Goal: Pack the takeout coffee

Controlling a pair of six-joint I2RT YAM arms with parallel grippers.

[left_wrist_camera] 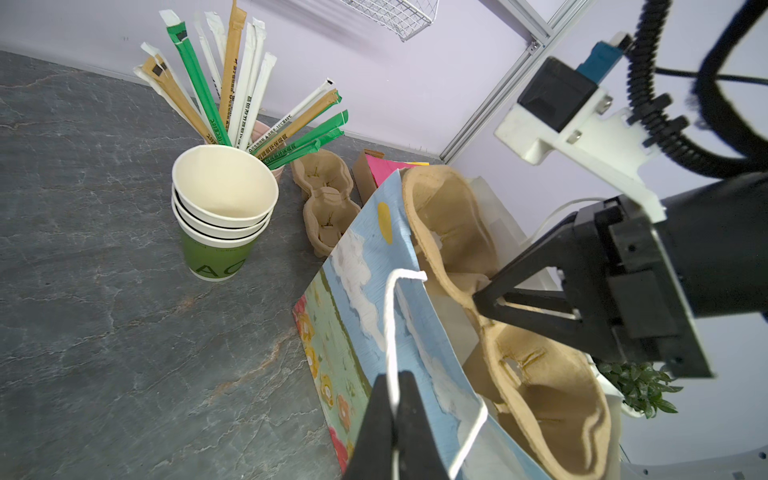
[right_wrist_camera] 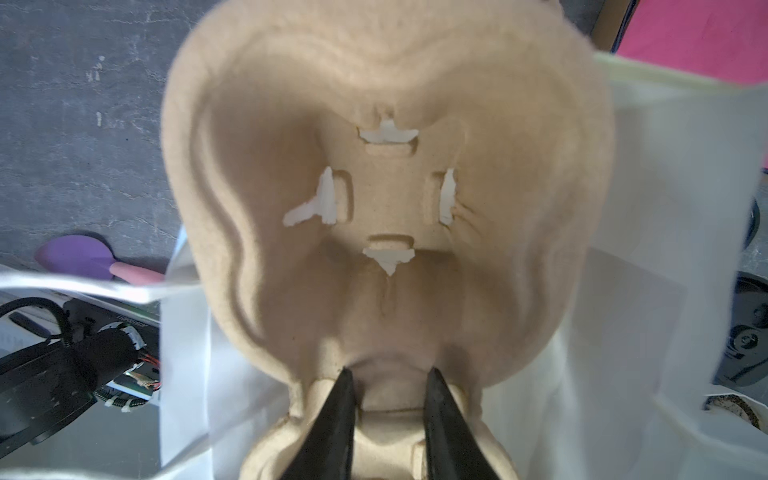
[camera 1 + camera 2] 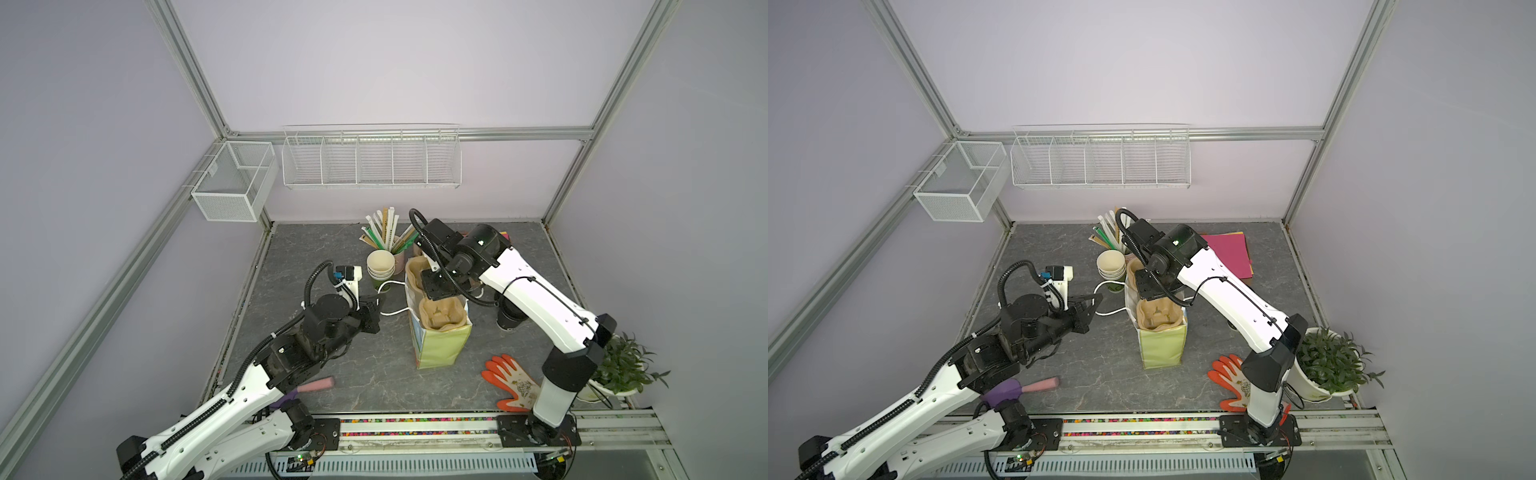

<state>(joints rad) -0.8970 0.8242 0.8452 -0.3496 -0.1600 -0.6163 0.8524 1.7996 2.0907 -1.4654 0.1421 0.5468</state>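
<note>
1. Near left of the grey tabletop (image 3: 316, 253): a utensil with a pink handle (image 3: 316, 384) lies flat, partly under the left arm.
2. Left gripper (image 1: 395, 380): jaws fully closed, pinching the white cord handle (image 1: 388, 324) of the paper bag (image 3: 440, 347). The cord curves loosely from the bag's rim to the fingertips.
3. Behind the left gripper in both top views: a stack of green cups (image 3: 380, 266) stands upright. Just behind it, a holder of wrapped straws (image 3: 384, 230).
4. Centre: the paper bag stands upright with its mouth open. A brown pulp cup carrier (image 3: 442, 316) sits tilted in the bag, and its far end rises above the rim.
5. Right gripper (image 2: 390, 386): jaws narrowly parted and clamped on the carrier's narrow waist, one finger on each side.
6. Takeout coffee (image 3: 510, 318): stands on the tabletop, just right of the bag and outside it, partly hidden under the right arm.
7. Near right: an orange glove (image 3: 513, 384) lies flat. A potted plant (image 3: 623, 365) stands at the tabletop's right edge.
</note>
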